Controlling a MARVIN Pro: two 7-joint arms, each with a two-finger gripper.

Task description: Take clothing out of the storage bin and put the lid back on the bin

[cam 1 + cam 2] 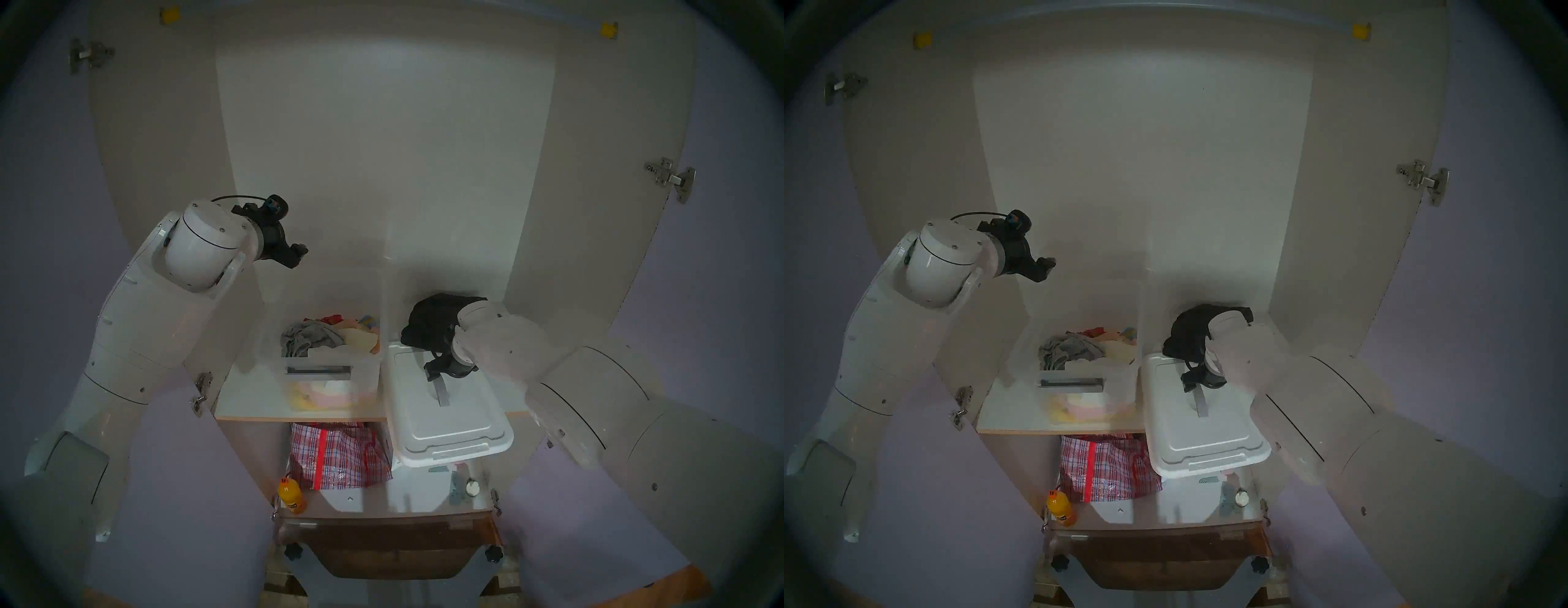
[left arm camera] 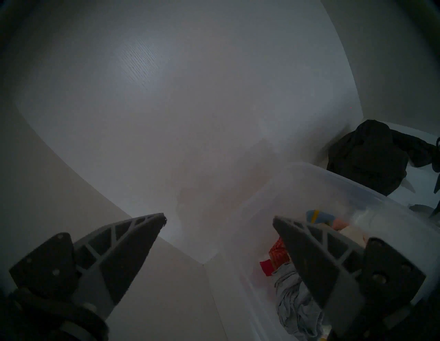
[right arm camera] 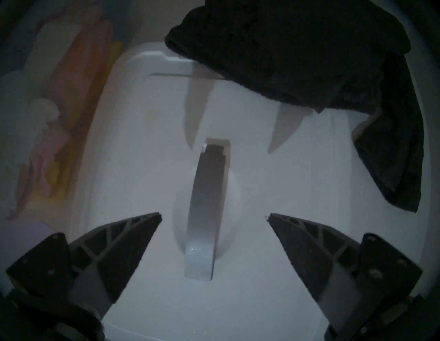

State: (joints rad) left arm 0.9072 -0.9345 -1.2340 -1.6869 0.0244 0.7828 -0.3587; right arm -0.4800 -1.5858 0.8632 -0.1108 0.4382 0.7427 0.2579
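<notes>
Storage bin [image 1: 331, 373]: clear, uncovered, on the cupboard shelf [image 1: 246, 399], holding grey, red and cream cloths.
Lid [image 1: 449, 420]: white, on the shelf right of the bin, overhanging the front edge.
Clothing [image 1: 432, 322]: black heap behind the lid, draped on its far edge.
Right gripper [image 3: 213, 215]: jaws spread, empty, straddling above the grey lid handle [image 3: 204, 214].
Left gripper [image 2: 219, 218]: jaws spread, empty, raised above the bin's left side.

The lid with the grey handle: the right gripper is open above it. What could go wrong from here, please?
1. The black garment lies on the far end of the lid; lifting may drag it or drop it.
2. The lid overhangs the shelf edge, so a push from the right gripper could tip it.
3. The grey handle is a thin strip; an off-centre grasp may let the lid swing against the storage bin.
</notes>
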